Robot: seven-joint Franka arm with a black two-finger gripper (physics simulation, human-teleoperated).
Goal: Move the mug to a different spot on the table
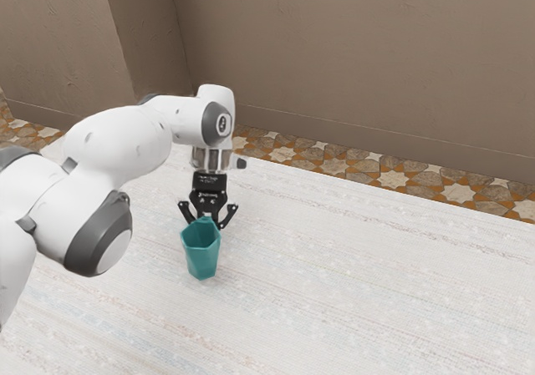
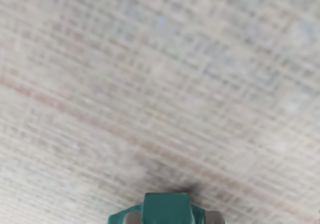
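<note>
On the pale, streaked table (image 1: 359, 258), the teal mug (image 1: 201, 250) is standing upright near the exterior view's left. The gripper (image 1: 207, 218) is hanging right at its rim; whether it is pinching the rim I cannot tell. A small mark on the arm (image 1: 125, 158) is proving unreadable. Patterned floor tiles (image 1: 393, 174) and brown walls (image 1: 351, 49) are showing behind.

pale woven-grain table (image 1: 376, 291), patterned orange tile floor (image 1: 401, 174), plain brown wall (image 1: 376, 49)
</note>
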